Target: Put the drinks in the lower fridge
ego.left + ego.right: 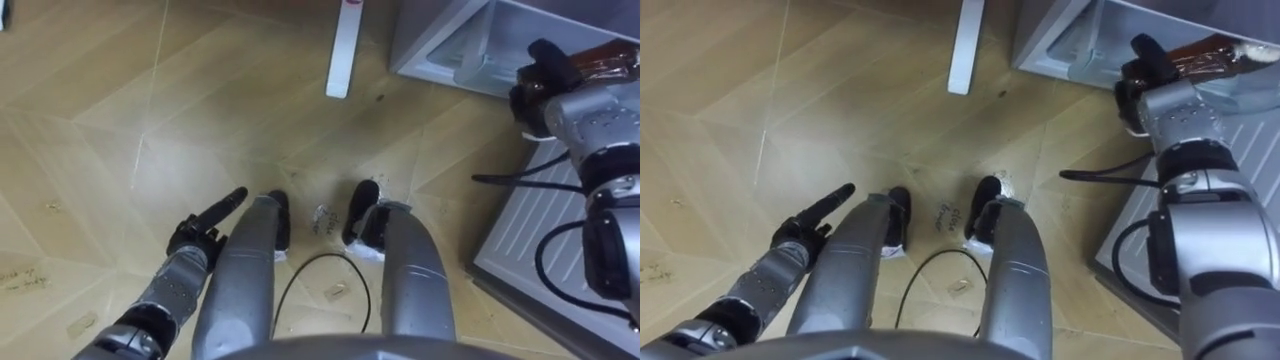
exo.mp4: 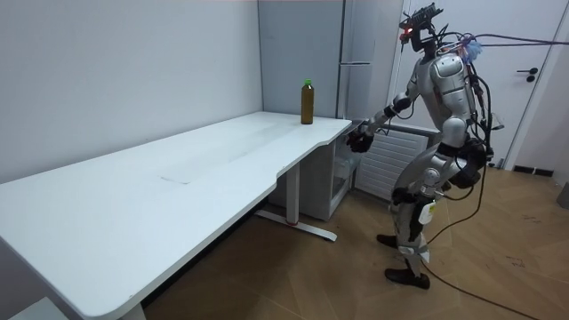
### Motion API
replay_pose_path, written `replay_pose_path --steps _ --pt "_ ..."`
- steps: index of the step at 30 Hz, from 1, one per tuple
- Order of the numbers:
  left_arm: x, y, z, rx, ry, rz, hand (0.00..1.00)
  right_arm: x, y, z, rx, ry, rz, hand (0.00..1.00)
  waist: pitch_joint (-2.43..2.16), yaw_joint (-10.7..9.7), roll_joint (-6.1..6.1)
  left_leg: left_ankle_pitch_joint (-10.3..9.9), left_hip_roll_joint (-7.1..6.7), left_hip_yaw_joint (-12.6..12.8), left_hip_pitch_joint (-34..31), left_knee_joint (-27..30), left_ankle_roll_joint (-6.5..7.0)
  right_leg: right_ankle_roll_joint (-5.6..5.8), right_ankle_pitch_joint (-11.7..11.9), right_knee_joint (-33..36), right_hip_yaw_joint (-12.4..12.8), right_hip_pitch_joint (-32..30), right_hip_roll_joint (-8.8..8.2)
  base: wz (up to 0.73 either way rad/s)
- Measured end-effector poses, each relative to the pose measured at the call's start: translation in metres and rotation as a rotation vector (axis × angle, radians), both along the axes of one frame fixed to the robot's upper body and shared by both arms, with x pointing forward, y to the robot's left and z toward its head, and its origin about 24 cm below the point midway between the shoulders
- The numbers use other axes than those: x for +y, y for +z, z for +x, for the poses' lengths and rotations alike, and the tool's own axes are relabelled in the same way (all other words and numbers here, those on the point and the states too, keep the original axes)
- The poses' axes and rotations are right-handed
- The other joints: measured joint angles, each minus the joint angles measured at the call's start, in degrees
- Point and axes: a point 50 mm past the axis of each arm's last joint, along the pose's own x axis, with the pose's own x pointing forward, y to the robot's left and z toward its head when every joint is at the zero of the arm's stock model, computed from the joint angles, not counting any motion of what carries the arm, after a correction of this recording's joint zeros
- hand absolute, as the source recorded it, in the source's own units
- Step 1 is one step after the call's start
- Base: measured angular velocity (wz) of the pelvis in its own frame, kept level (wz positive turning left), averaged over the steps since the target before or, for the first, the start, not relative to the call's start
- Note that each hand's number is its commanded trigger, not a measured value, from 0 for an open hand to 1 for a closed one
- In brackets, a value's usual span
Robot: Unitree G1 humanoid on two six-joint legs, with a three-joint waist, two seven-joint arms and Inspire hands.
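My right hand [image 1: 545, 88] is shut on a brown drink bottle [image 1: 600, 55], which it holds on its side at the mouth of the open lower fridge [image 1: 470, 45]. The same hand [image 1: 1145, 85] and bottle [image 1: 1205, 55] appear in the right eye view. In the room view I stand in front of the fridge [image 2: 342, 182] with that arm stretched toward it. A second brown bottle with a green cap [image 2: 308, 100] stands upright on the far corner of the white table [image 2: 178, 178]. My left hand [image 1: 205, 228] hangs low by my left leg, fingers straight and empty.
The open fridge door [image 1: 545, 235], white and ribbed inside, lies at my right. A white table foot [image 1: 343, 50] rests on the wooden floor ahead. The table edge is close to the fridge in the middle of the room view.
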Motion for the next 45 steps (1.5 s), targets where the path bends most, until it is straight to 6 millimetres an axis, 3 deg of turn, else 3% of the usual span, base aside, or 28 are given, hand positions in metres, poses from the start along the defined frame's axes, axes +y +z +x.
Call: replay_pose_path --steps 12,17,34,39,40,45 --pt "-0.002 -0.001 -0.004 -0.003 -0.07 0.045 0.0 -0.007 0.009 0.004 -0.114 0.006 -0.053 0.0 -0.02 -0.41 0.21 0.0 0.04 1.17 1.33 -1.35 0.0 -0.11 0.01 -0.08 0.87 0.18 -0.02 -0.02" --pt "0.0 0.0 -0.003 -0.008 -0.092 0.06 0.0 -0.007 0.01 0.005 -0.174 0.047 -0.083 0.0 0.39 -0.56 -0.54 0.0 0.04 1.5 2.04 -1.7 -0.01 -0.18 0.06 -0.06 0.94 0.55 -0.17 -0.02" --pt "0.005 0.002 -0.005 -0.035 -0.128 0.062 0.0 -0.003 0.008 0.007 -0.221 0.119 -0.114 0.0 0.54 -1.51 -1.0 0.0 0.08 1.51 2.1 -1.76 -0.01 -0.22 0.09 -0.18 0.73 0.69 -0.17 0.0" --pt "0.007 0.002 -0.006 -0.031 -0.127 0.069 0.0 0.002 0.0 0.003 -0.21 0.182 -0.141 0.0 0.52 -1.54 -1.18 -0.3 0.58 1.34 3.71 -1.93 -0.28 -0.39 0.22 -1.33 0.25 2.75 0.61 -0.05" --pt "0.008 0.002 -0.007 -0.03 -0.126 0.07 0.0 0.002 -0.005 0.0 -0.206 0.2 -0.147 0.0 0.51 -1.38 -1.15 -0.37 1.27 1.2 4.29 -2.03 -0.39 -0.52 0.34 -2.05 -0.2 3.69 0.89 -0.07" --pt "0.009 0.002 -0.007 -0.025 -0.123 0.068 0.0 0.001 -0.021 -0.011 -0.187 0.248 -0.159 0.0 0.47 -0.5 -1.08 -0.61 2.17 0.35 6.37 -2.52 -0.78 -0.85 0.8 -4.35 -1.78 7.04 1.6 -0.01"
